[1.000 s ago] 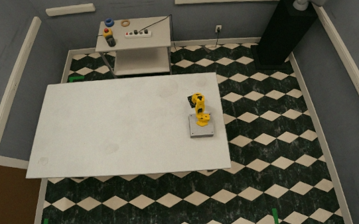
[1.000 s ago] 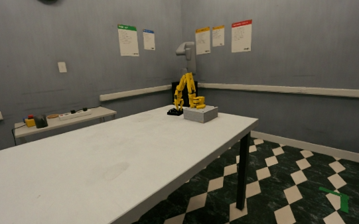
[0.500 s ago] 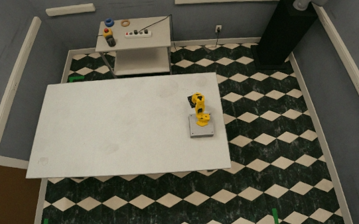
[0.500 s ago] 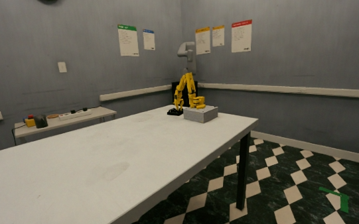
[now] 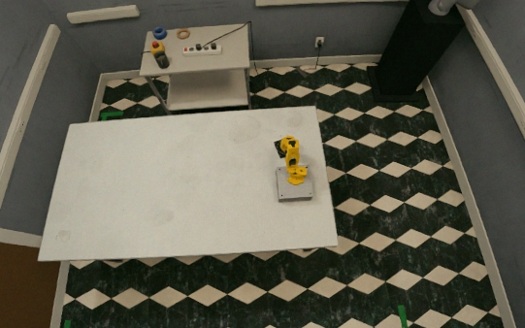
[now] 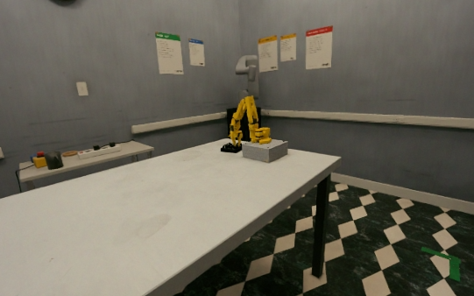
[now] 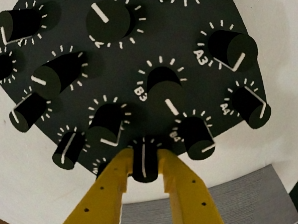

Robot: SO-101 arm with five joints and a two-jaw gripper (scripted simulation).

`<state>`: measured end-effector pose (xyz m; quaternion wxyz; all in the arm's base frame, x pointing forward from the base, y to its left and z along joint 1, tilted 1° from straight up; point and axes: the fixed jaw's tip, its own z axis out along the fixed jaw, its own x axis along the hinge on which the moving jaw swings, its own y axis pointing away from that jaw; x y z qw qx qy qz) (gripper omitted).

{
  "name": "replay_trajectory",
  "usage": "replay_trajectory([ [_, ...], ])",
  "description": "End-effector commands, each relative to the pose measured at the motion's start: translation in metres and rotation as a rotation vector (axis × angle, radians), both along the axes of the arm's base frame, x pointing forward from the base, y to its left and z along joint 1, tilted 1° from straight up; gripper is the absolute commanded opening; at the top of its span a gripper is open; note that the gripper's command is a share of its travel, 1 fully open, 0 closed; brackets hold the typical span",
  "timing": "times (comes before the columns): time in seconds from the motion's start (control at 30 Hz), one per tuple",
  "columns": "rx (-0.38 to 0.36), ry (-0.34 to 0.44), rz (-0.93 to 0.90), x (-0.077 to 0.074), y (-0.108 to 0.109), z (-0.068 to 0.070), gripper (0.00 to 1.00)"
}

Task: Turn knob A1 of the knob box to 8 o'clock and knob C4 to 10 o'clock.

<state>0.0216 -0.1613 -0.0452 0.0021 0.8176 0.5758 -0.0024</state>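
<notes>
The black knob box point(image 5: 278, 149) point(image 6: 229, 149) point(image 7: 185, 42) stands on the white table beside the arm's base. My gripper point(image 7: 145, 151) point(image 6: 237, 144) is shut on a knob point(image 7: 145, 173) at the box edge nearest the base, one finger on each side. By its place beyond B4 this is knob C4; its label is hidden. Its white line runs lengthwise between the fingers. Knob B4 point(image 7: 200, 142) is right of the fingers, with knob A4 point(image 7: 254, 110) beyond it. Knobs B3 point(image 7: 165, 95) and A3 point(image 7: 237, 52) stand farther up. Knob A1 cannot be made out.
Other knobs stand close on the left, including one point(image 7: 68, 150) beside the left finger; another is partly hidden behind that finger. The grey base block point(image 5: 295, 186) point(image 6: 265, 151) point(image 7: 245, 192) is close to the box. A side table point(image 5: 204, 65) holds a power strip point(image 5: 202, 50).
</notes>
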Motion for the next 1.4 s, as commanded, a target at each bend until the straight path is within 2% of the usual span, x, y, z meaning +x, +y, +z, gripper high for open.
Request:
replay_trajectory([
  [0.0, 0.011, -0.001, 0.011, 0.0011, 0.0027, -0.0009, 0.03],
  [0.5, 0.011, -0.001, 0.011, 0.0023, 0.0027, -0.0009, 0.08],
  [0.93, 0.011, -0.001, 0.011, 0.0024, 0.0026, -0.0005, 0.08],
  [1.37, 0.011, -0.001, 0.011, 0.0024, 0.0016, 0.0082, 0.08],
])
